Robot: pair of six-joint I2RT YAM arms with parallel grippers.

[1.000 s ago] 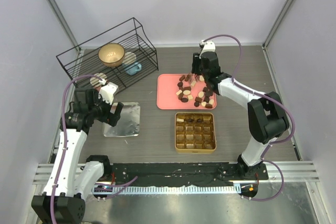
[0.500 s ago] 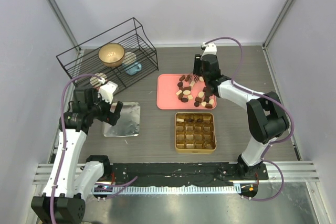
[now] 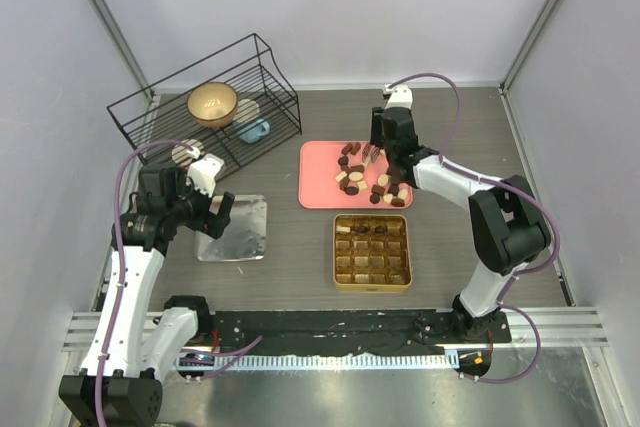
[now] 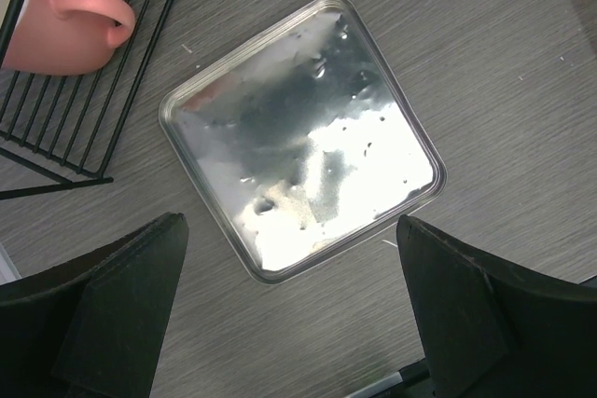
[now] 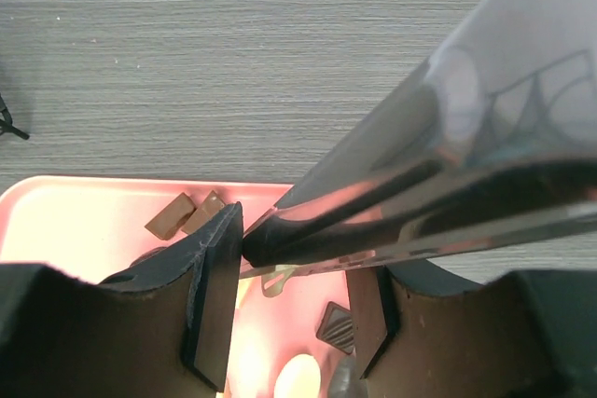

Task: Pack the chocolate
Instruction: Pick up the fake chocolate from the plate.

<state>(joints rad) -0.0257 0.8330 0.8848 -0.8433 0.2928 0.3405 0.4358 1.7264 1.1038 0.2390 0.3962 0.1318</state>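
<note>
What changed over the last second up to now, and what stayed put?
The right gripper, clamped on a metal utensil, edged slightly right and nearer over the chocolate on the pink tray; nothing was picked up or released. The left gripper stayed open above the silver tray; the gold tin looks unchanged.

Left arm (image 3: 127, 265) raised, jaws spread wide; right arm (image 3: 450, 176) stretched forward, jaws clamping metal tool (image 5: 448, 137).

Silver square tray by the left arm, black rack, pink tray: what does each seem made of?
Silver square tray: likely thin metal, mirror-bright, showing blotchy reflections and a raised rim. Black rack: thin rods in a grid, so probably coated wire. Pink tray: matte, even colour, no glints; perhaps plastic, not certain.
</note>
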